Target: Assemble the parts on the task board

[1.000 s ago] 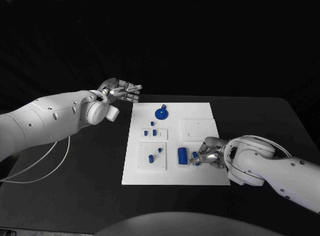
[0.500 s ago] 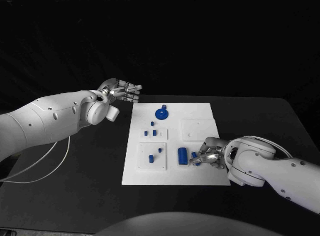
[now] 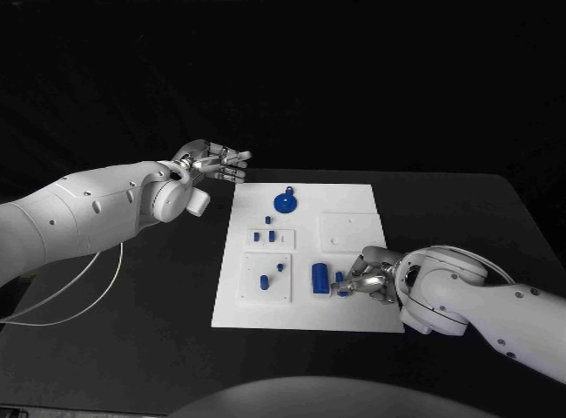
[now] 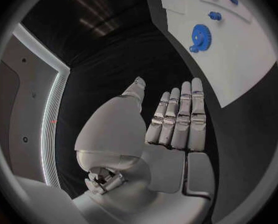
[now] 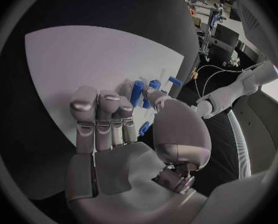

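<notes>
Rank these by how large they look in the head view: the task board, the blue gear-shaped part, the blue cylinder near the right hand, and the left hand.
1. task board
2. left hand
3. and 4. blue gear-shaped part and blue cylinder: these look alike, so I will not rank them.

Dim overall, bkgd nearly pure black in head view. Brightest spot: white board (image 3: 311, 261), lit evenly from above, no hard glare. Black table (image 3: 484, 218) barely separable from dark room behind, far edge faint. Soft highlights on white left arm (image 3: 83, 218) and right arm (image 3: 509, 305), undersides falling to grey shade. Small shadow under right hand (image 3: 371, 279) on board. Wrist views: strong fisheye, straight board edges bent, dark vignette ring round circle. Mild sheen on left hand (image 4: 170, 124) fingers; bright curved light strip (image 4: 51, 109) near circle's rim. Rim detail soft, smeared.
</notes>
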`<state>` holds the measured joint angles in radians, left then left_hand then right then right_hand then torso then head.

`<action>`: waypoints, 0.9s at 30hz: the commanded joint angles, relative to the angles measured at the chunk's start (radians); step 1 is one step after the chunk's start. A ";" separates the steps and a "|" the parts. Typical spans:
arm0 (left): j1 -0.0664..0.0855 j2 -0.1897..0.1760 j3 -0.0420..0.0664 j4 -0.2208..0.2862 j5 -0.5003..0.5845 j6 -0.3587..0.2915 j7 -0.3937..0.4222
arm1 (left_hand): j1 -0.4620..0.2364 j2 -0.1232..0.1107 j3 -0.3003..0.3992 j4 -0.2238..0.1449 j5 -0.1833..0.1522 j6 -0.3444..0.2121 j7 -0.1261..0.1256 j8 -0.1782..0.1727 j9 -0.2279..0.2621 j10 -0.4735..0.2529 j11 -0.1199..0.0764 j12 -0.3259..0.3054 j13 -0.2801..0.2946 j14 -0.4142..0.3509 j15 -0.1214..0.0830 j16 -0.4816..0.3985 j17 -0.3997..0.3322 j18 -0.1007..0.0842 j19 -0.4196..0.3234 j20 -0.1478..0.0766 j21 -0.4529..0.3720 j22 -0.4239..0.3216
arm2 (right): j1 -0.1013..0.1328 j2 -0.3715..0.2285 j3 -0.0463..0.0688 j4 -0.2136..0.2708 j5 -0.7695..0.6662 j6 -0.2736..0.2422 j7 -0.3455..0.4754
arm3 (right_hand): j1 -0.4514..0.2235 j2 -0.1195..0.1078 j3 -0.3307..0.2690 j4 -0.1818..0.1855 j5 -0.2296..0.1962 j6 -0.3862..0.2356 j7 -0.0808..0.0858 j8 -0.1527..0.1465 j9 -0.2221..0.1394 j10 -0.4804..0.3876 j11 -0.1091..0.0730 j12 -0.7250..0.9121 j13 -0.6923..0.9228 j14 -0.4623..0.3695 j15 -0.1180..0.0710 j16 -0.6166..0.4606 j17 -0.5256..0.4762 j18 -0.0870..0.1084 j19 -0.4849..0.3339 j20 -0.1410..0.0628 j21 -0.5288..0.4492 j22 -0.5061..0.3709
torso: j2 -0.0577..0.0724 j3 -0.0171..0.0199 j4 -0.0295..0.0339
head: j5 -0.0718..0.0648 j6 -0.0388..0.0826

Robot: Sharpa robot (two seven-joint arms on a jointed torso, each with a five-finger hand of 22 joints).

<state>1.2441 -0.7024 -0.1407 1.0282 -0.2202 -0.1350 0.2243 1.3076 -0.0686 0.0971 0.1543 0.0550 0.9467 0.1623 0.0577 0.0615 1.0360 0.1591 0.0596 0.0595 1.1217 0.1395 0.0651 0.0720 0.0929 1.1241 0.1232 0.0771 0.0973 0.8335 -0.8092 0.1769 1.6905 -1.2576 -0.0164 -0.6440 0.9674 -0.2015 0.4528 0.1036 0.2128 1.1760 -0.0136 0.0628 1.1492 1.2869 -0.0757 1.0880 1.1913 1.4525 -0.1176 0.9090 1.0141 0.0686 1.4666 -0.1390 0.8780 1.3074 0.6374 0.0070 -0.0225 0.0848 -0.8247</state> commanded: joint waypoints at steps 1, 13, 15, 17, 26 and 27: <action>0.001 0.001 0.001 0.003 -0.001 0.017 0.005 | -0.003 -0.008 -0.001 0.007 -0.006 -0.009 0.001 0.003 -0.001 -0.008 -0.001 0.000 0.001 -0.008 -0.001 -0.004 -0.001 0.007 0.003 -0.002 0.001 -0.001 | -0.005 0.000 -0.003 0.005 0.036 0.001 -0.001 | -0.002 -0.002 -0.001 0.009 -0.001 0.007 0.001 0.002 -0.001 0.002 0.006 0.005 -0.001 0.001 -0.002 -0.005 -0.001 0.005 0.061 0.000 0.001 0.072 | 0.000 0.0004 -0.0001 | 0.000 0.000; 0.001 -0.001 0.001 0.004 -0.001 0.017 0.002 | -0.002 -0.009 0.000 0.010 -0.006 -0.014 0.001 0.003 -0.001 -0.010 -0.001 0.000 0.001 -0.008 -0.001 -0.004 -0.001 0.007 0.003 -0.002 0.001 -0.002 | -0.006 -0.014 -0.002 0.012 0.048 -0.011 0.000 | -0.009 -0.006 -0.004 0.026 -0.023 0.009 0.002 0.002 0.002 0.001 0.006 0.004 -0.003 0.000 -0.002 -0.007 -0.004 0.005 0.061 0.000 0.000 0.070 | 0.000 0.0004 -0.0002 | 0.001 -0.001; 0.001 -0.001 0.001 0.004 -0.001 0.017 0.001 | -0.002 -0.009 0.000 0.010 -0.006 -0.014 0.001 0.003 -0.001 -0.010 -0.001 0.000 0.001 -0.008 -0.001 -0.004 -0.001 0.007 0.003 -0.002 0.001 -0.002 | -0.006 -0.017 -0.002 0.012 0.051 -0.013 0.001 | -0.009 -0.006 -0.004 0.031 -0.040 0.010 0.002 0.002 0.002 0.002 0.006 0.004 -0.002 0.001 -0.002 -0.007 -0.004 0.005 0.061 0.000 0.000 0.069 | 0.000 0.0002 -0.0005 | 0.001 -0.001; 0.001 -0.002 0.001 0.004 -0.001 0.017 0.001 | -0.002 -0.009 0.000 0.010 -0.006 -0.014 0.001 0.003 -0.001 -0.010 -0.001 0.000 0.001 -0.008 -0.001 -0.004 -0.001 0.007 0.003 -0.002 0.001 -0.002 | -0.006 -0.021 -0.001 0.011 0.058 -0.016 0.002 | -0.009 -0.007 -0.005 0.037 -0.065 0.011 0.003 0.002 0.004 0.002 0.007 0.005 -0.002 0.000 -0.002 -0.007 -0.005 0.005 0.061 0.000 0.000 0.069 | 0.000 0.0002 -0.0002 | 0.001 -0.002; 0.001 -0.004 0.000 0.004 -0.002 0.016 -0.002 | -0.001 -0.010 0.000 0.013 -0.006 -0.015 0.001 0.003 -0.001 -0.011 0.000 0.000 0.001 -0.008 -0.001 -0.004 -0.001 0.007 0.003 -0.002 0.001 -0.002 | -0.006 -0.032 0.010 0.011 0.113 -0.030 0.019 | -0.009 -0.011 -0.037 0.069 -0.075 0.014 0.004 0.002 0.010 0.003 0.007 0.007 -0.002 0.001 -0.001 -0.005 -0.003 0.006 0.061 0.001 0.002 0.068 | 0.000 0.0011 -0.0001 | 0.000 -0.002; 0.001 -0.004 0.000 0.004 -0.002 0.016 -0.002 | -0.001 -0.010 0.000 0.013 -0.006 -0.015 0.001 0.003 -0.001 -0.011 0.000 0.000 0.001 -0.008 -0.001 -0.004 -0.001 0.007 0.003 -0.002 0.001 -0.002 | -0.006 -0.034 0.012 0.011 0.117 -0.031 0.024 | -0.006 -0.013 -0.041 0.076 -0.077 0.014 0.004 0.002 0.011 0.003 0.008 0.007 -0.002 0.001 -0.001 -0.005 -0.004 0.006 0.061 0.001 0.003 0.068 | 0.000 0.0009 -0.0002 | 0.001 -0.002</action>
<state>1.2441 -0.7075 -0.1410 1.0299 -0.2206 -0.1314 0.2195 1.3078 -0.0684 0.0986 0.1611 0.0550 0.9376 0.1641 0.0577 0.0615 1.0289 0.1590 0.0596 0.0595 1.1217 0.1395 0.0651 0.0721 0.0929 1.1241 0.1232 0.0771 0.0964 0.8283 -0.8419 0.1877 1.7000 -1.1771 -0.0406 -0.6401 0.9581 -0.2108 0.4145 0.1748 0.1393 1.1848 -0.0094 0.0627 1.1589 1.2905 -0.0716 1.0913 1.1898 1.4522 -0.1173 0.9051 1.0105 0.0687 1.4666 -0.1389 0.8781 1.3073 0.6375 0.0076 -0.0228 0.0849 -0.8269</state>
